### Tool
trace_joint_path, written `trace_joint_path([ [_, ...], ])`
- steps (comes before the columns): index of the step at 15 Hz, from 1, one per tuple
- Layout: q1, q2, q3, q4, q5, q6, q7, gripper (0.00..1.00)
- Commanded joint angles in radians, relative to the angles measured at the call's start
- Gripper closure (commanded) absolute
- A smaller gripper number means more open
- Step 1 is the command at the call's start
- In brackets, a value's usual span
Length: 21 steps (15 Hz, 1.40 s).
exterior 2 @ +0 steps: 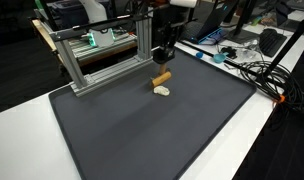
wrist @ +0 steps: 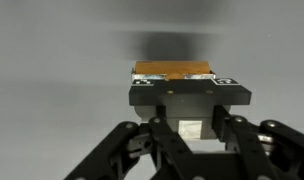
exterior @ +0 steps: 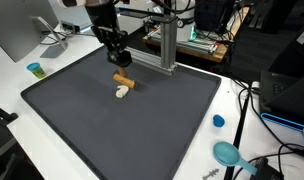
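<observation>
On white table (exterior: 12,90): dark mat (exterior: 142,135), blue cap (exterior: 218,121). On mat: white piece. In gripper: orange block (exterior: 124,81).

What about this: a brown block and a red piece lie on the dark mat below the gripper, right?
Not red: the piece on the mat is cream-white, as both exterior views show. Only that piece lies on the dark mat; the brown block is held in the gripper.

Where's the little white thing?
In both exterior views the white piece sits on the dark mat, close to the gripper.
</observation>
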<state>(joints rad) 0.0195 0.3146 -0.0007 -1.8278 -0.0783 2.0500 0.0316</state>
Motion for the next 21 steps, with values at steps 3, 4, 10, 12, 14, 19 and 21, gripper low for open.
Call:
trace_joint_path([
  [3,-0.013,0.07,-0.007,0.048,0.002,0.028,-0.021,0.79],
  [4,-0.014,0.082,-0.007,0.058,0.005,0.042,-0.024,0.79],
  [10,-0.021,0.14,-0.003,0.132,0.02,0.037,-0.042,0.79],
  [12,-0.023,0.156,-0.002,0.155,0.026,0.027,-0.051,0.79],
  [14,-0.025,0.176,-0.003,0.174,0.028,0.01,-0.056,0.79],
  [19,-0.035,0.207,0.002,0.211,0.046,0.023,-0.078,0.79],
  [21,-0.037,0.214,0.004,0.223,0.051,0.024,-0.086,0.79],
])
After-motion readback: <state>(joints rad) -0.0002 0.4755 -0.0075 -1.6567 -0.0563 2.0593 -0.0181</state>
